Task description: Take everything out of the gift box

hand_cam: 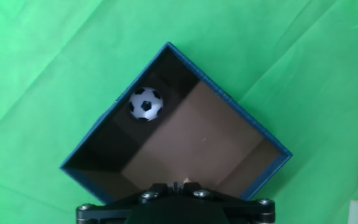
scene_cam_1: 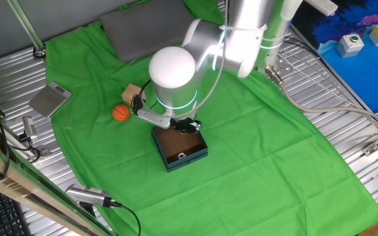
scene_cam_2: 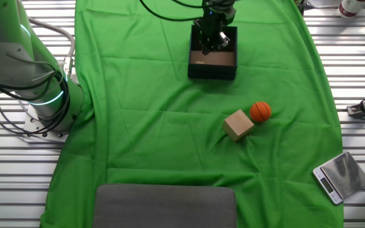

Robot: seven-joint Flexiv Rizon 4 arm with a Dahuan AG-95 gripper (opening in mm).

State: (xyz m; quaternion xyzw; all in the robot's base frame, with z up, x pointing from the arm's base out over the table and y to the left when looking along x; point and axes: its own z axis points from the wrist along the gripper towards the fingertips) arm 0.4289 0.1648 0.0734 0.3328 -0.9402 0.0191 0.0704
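Observation:
The teal-blue gift box [hand_cam: 92, 146] with a brown inside sits on the green cloth, also in both fixed views [scene_cam_1: 188, 157] [scene_cam_2: 212, 68]. A tiny soccer ball [hand_cam: 146, 103] lies by the box's far-left wall. My gripper [hand_cam: 178, 185] hangs over the box's near edge, jaws drawn together, with nothing between them. From the side, the gripper [scene_cam_1: 188, 126] [scene_cam_2: 211, 39] is low over the box. An orange ball [scene_cam_2: 260, 111] and a wooden cube [scene_cam_2: 238, 124] lie on the cloth outside the box.
A flat grey plate [scene_cam_2: 165, 206] lies at one end of the cloth. A small silver scale [scene_cam_2: 341, 176] sits off the cloth on the metal slats. The arm's base [scene_cam_2: 40, 95] stands beside the cloth. Cables run along the table edge [scene_cam_1: 104, 200].

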